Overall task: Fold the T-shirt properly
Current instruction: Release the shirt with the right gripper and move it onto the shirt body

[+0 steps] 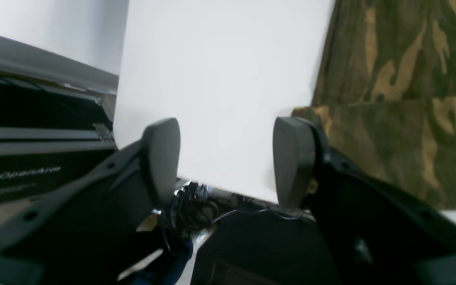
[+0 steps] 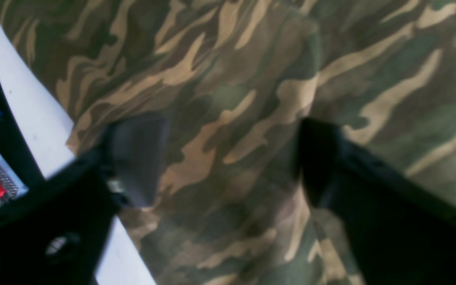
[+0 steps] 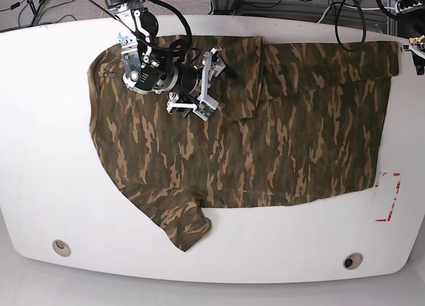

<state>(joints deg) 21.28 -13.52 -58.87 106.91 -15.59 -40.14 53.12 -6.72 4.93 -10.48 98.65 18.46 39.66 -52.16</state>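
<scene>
T-shirt (image 2: pixel 251 99) beneath parted right jaws, untouched

I note a white oval table (image 3: pixel 46 186) carrying a camouflage-print fabric T-shirt (image 3: pixel 279 133) spread flat, one sleeve folded over its chest.

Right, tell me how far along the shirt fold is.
Early. Done: one sleeve is folded in over the T-shirt, seen as a flap near the top edge. In hand: the right claw hangs open above that flap, gripping nothing. The left claw is open over bare table beside the cloth. Left: the lower sleeve lies spread out and the body is still flat except for its folded-in far side.
</scene>
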